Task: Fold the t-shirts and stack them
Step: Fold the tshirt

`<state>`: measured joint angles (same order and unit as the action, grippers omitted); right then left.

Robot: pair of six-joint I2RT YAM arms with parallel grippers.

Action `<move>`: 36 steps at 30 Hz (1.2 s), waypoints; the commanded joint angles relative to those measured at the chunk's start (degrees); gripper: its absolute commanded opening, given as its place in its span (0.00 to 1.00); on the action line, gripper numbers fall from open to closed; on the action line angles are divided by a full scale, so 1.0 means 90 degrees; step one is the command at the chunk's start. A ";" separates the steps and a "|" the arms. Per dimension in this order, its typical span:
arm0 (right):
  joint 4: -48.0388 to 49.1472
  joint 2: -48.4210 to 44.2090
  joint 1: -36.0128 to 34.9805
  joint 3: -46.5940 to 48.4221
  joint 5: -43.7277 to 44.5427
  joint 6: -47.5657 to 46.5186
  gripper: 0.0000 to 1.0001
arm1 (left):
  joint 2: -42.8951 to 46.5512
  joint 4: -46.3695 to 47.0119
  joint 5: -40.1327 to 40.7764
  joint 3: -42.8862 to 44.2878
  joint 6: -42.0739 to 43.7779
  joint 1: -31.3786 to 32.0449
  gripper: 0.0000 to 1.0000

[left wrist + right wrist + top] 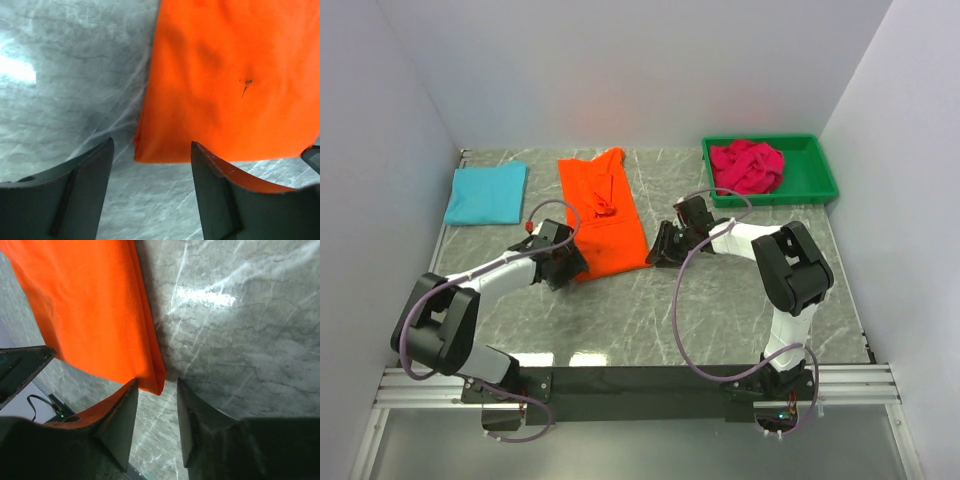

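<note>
1. Left gripper (pixel 151 150): jaws wide, holding nothing. The near-left corner of the orange t-shirt (pixel 225 75) lies between the fingertips, toward 12 o'clock of the gap.
2. Right gripper (pixel 157 385): jaws set narrower, also holding nothing. The near-right corner sits right at the tips, with the folded side edge running away toward 11 o'clock.
3. Step in hand, as judged: pinch both near corners, then carry the hem away to 12 o'clock.
4. Lower each gripper to the table (pixel 720 320) so the lower finger slides under every layer, and close both together.
5. Lift level and move the arms in parallel, since uneven travel will probably skew the fold.
6. In the top view, the turquoise t-shirt (pixel 487 193) lies folded at 10 o'clock of the orange one. The crimson t-shirt (pixel 747 166) lies bunched in the green bin (pixel 760 140) at 2 o'clock.
</note>
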<state>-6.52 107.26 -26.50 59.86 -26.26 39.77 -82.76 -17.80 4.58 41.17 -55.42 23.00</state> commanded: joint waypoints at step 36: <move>-0.0115 -0.1147 -0.0063 -0.0841 0.0085 -0.0014 0.43 | 0.0016 -0.1127 -0.0314 -0.0268 0.0122 0.0647 0.15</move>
<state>-10.11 97.54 -26.55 49.87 -25.58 39.20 -81.95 -22.41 0.91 39.55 -54.76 28.60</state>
